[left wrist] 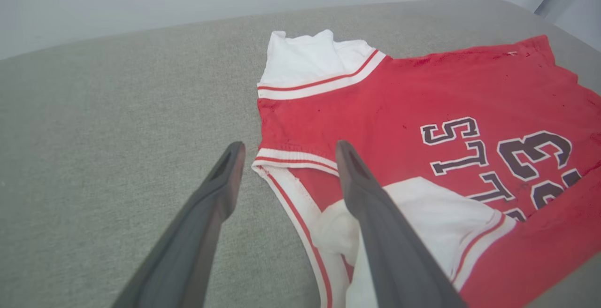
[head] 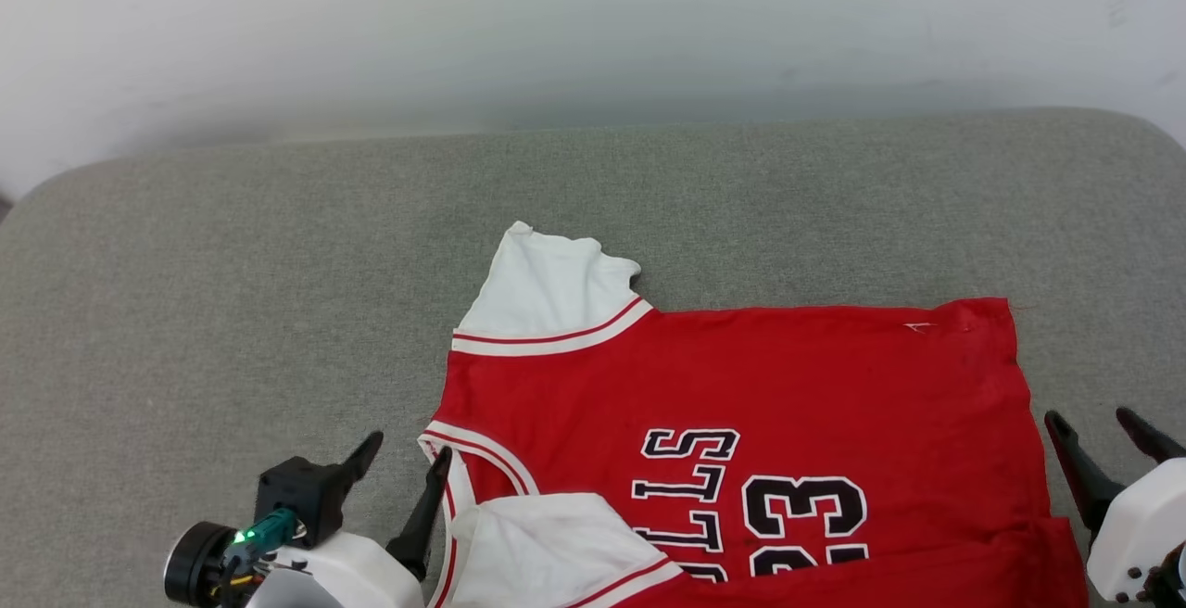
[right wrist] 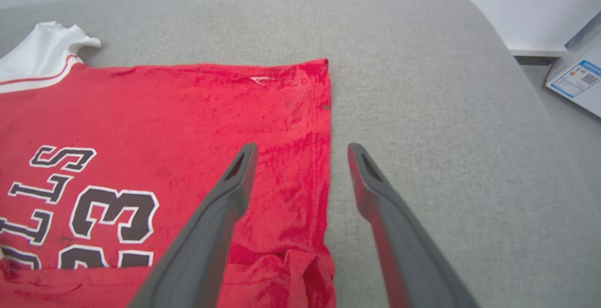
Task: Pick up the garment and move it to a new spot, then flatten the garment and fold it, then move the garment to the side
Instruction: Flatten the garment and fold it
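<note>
The garment [head: 741, 386] lies spread face up on the grey bench [head: 232, 265], lettering and number readable, so I'd judge that placing and flattening are done. Folding looks started. The garment's long near side is turned over onto the chest in a red band that covers the lower part of the number. The near sleeve [head: 547, 534] is folded in over the front. The far sleeve [head: 547, 293] still sticks out past the body and is slightly rumpled. By my reckoning the remaining folds and the move to the side are yet to come.

The left tool [head: 408, 450] is at the garment's neck end with its fingers spread wide and nothing between them. One finger is over the striped neckline trim [left wrist: 296, 155] and the other over bare bench just beside it. The right tool [head: 1089, 418] is at the hem end, equally wide open and empty, with one finger above the red hem [right wrist: 319, 157] and the other off the cloth. Neither tool actually touches the fabric.
</note>
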You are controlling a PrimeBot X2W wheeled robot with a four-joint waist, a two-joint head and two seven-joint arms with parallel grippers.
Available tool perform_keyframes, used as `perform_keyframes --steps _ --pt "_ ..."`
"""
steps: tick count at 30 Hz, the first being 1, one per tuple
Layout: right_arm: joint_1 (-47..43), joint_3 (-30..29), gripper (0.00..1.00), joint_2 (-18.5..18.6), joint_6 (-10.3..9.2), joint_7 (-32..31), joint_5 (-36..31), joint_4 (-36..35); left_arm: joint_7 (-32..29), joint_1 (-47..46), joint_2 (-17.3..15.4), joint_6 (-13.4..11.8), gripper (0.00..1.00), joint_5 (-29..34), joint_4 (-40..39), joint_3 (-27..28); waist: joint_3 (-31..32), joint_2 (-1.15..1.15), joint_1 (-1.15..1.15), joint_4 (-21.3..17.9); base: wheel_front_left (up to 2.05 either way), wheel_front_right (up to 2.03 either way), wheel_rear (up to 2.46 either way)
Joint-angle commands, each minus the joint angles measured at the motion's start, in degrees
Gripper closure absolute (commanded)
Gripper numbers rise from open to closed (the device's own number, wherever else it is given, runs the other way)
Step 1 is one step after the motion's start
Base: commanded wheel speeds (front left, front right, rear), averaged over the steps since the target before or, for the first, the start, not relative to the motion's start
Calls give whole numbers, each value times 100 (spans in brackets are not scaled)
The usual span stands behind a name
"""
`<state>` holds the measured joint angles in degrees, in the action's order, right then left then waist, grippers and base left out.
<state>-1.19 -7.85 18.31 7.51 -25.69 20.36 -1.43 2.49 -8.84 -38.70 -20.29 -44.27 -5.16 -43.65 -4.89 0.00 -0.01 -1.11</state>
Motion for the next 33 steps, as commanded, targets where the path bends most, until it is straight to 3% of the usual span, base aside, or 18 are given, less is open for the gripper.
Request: perform_keyframes --steps 1,6,13,25,29,33 --pt "78 7 0 -13 -3 224 19 -84 268 -46 53 -13 0 128 25 56 53 0 1 -24 0 0 0" --pt "101 36 0 -116 -3 1255 -61 -485 1135 -21 339 -48 0 339 112 390 115 0 1 -54 0 0 0" --pt "-122 346 0 -407 -3 2159 -268 -778 1276 142 942 150 0 1177 -96 1200 94 0 1 -97 0 0 0" --pt "101 615 0 -652 -3 3166 -427 -554 1269 510 1708 1073 0 2021 133 2232 -188 0 1 -314 0 0 0" --pt "270 689 0 -629 -3 3221 -487 -550 1127 214 1562 1536 0 2033 408 2128 -465 0 1 -489 0 0 0" --pt "454 738 0 -660 -3 3184 -485 -573 380 -531 1169 1986 0 1965 549 2076 -826 0 1 -707 0 0 0"
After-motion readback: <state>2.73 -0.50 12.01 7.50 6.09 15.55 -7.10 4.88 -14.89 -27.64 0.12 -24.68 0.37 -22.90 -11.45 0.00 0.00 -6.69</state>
